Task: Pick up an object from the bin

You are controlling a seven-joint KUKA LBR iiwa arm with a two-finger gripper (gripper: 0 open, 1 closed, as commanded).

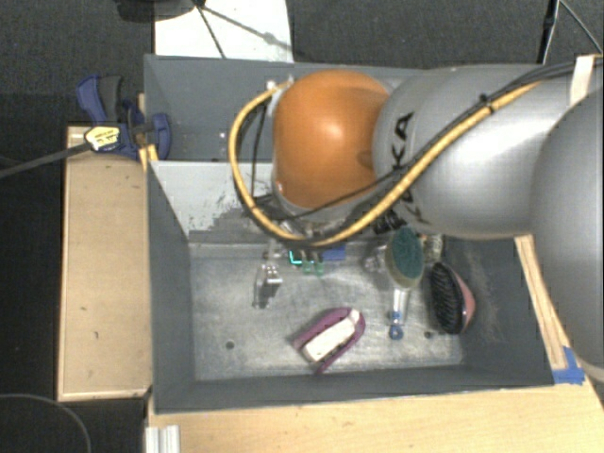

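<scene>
Hanging over the bin's (173, 291) bare floor left of centre, pincer (267, 286) with grip state impossible to tell, purple-and-white case (328, 336) nearest, lying apart toward the front, teal brush (406, 260) next, black hairbrush (450, 298) near right wall.

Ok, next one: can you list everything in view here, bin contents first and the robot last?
bin: one, grey metal, fills the middle of the view
purple-and-white object: one, purple with a white face, lying tilted on the floor near the front wall, centre
round-headed brush: one, teal head with a pale handle and blue tip, right of centre
oval hairbrush: one, black with a pinkish edge, just right of the teal one
arm: one, silver, coming in from the right
orange cover: one, on the wrist, with a yellow cable looped round it
jaws: metal, below the cover, over bare floor left of centre
</scene>
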